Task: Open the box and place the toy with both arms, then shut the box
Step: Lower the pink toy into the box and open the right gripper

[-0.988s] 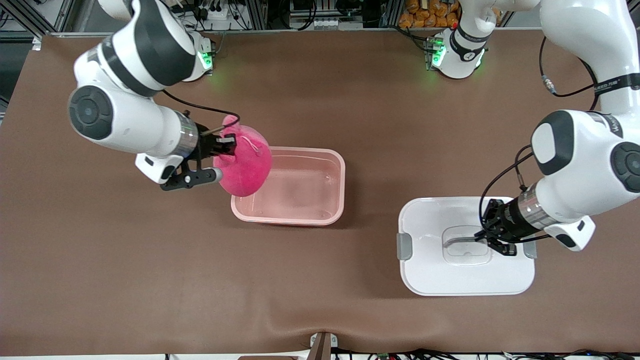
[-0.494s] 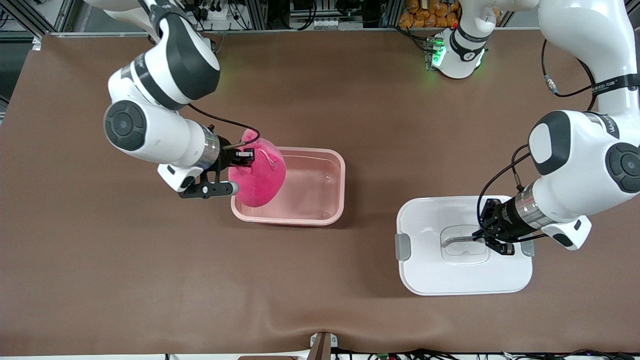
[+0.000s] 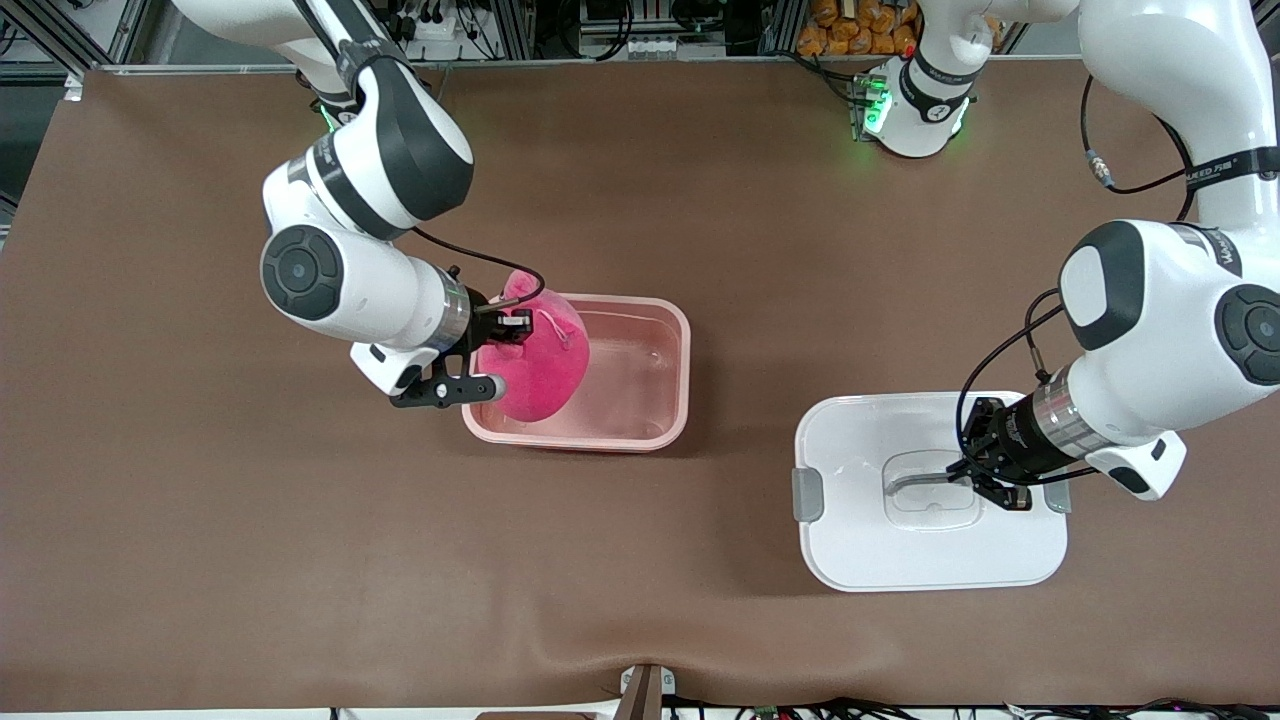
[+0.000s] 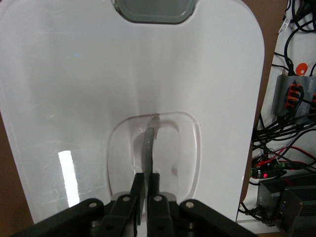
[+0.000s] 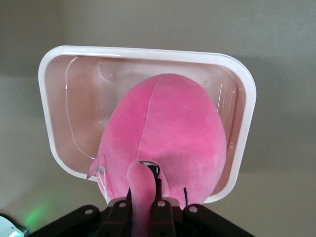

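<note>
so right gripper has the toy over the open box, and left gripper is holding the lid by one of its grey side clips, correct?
Not quite. The left gripper is shut on the lid's clear centre handle, not a side clip; the left wrist view shows it. The right gripper does hold the toy over the open box.

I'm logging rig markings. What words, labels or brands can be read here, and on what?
Black band on the left arm: white print, too small to read.
Left arm forearm: a dark logo, too blurred to read.
Lid, box, toy: no text.
</note>
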Available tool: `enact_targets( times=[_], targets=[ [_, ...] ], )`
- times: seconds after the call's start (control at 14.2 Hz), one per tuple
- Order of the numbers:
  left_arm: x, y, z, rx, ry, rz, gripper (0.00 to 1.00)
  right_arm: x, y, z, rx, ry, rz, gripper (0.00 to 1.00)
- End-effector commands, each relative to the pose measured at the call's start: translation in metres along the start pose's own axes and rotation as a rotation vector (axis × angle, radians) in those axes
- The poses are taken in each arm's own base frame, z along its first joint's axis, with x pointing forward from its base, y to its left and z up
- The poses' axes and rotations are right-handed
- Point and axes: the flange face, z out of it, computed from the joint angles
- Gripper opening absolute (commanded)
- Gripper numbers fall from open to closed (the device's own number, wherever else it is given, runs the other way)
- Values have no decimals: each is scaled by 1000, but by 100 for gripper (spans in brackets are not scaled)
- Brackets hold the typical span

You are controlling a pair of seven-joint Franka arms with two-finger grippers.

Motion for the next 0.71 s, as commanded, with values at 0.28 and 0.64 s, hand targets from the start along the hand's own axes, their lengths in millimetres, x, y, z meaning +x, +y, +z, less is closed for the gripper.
enact_targets(
  times=[0.28,0.64],
  targets=[
    [-7,-6,-13,-11,-20,-4,0,17,4,30,-16,-40,38,0],
    [-33,-14,-32,-29,-55,8,0,27,11,63,-43,-80,54,0]
  ],
)
